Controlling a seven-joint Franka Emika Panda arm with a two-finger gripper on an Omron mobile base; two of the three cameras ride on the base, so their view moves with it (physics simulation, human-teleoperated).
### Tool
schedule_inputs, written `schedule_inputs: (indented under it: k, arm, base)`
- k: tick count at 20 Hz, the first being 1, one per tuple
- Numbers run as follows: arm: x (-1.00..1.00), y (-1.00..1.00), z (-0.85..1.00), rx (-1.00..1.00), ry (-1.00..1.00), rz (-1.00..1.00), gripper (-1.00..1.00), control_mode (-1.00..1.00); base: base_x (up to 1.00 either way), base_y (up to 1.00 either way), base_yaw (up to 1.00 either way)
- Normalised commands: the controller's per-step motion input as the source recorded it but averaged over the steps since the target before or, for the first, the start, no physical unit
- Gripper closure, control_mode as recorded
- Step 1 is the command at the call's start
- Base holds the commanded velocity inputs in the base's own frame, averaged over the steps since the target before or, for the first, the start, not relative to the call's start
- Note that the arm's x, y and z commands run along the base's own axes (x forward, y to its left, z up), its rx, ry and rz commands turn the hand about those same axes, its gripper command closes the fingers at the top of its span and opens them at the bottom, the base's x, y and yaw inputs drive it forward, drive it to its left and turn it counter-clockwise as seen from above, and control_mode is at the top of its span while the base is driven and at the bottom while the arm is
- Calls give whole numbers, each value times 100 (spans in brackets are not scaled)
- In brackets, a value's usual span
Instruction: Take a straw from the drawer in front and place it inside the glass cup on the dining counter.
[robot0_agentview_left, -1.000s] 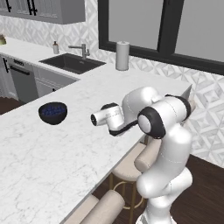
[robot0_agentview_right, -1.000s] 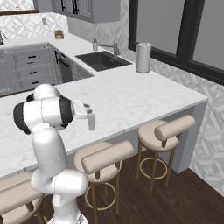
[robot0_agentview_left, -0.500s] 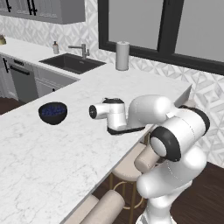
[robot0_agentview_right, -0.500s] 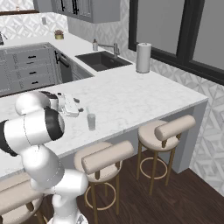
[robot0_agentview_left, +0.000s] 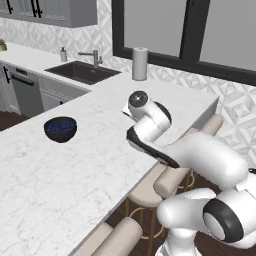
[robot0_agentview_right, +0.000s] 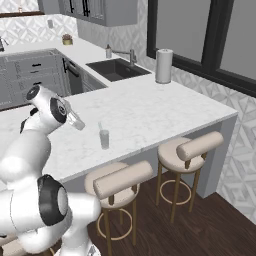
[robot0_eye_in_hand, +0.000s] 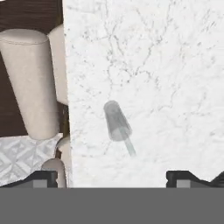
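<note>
The glass cup (robot0_agentview_right: 104, 139) stands upright on the white marble dining counter (robot0_agentview_right: 165, 107), close to its stool-side edge. The thin pale straw (robot0_agentview_right: 100, 126) leans inside it, its top poking above the rim. My gripper (robot0_agentview_right: 79, 124) hovers up and to the left of the cup, clear of it. In the hand view I look down on the cup (robot0_eye_in_hand: 117, 120) with the straw (robot0_eye_in_hand: 129, 148) sticking out. The gripper (robot0_eye_in_hand: 111, 176) is open, its fingertips (robot0_eye_in_hand: 43, 176) spread wide with nothing between them. In the left base view my arm hides the cup.
A dark blue bowl (robot0_agentview_left: 60, 128) sits on the counter to the left. A paper-towel roll (robot0_agentview_right: 163, 65) and sink (robot0_agentview_right: 117, 69) lie at the far end. Beige stools (robot0_agentview_right: 122, 178) line the counter's near edge. Shut grey drawer fronts (robot0_agentview_right: 35, 66) run along the far cabinets.
The jaws have opened and let go of the straw, which stays in the cup. The hand has drawn up and back from the cup as the arm swung.
</note>
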Motion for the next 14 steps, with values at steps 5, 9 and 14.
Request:
schedule_inputs:
  k: [5, 9, 14]
  arm:
    - [-100, -32, -16, 37, 53, 30, -100, -100]
    - [-100, -43, -44, 19, 47, 18, -100, -100]
    - [-100, -39, -59, 7, 28, 11, -100, -100]
  base:
    - [0, 0, 0]
    - [0, 0, 0]
    - [0, 0, 0]
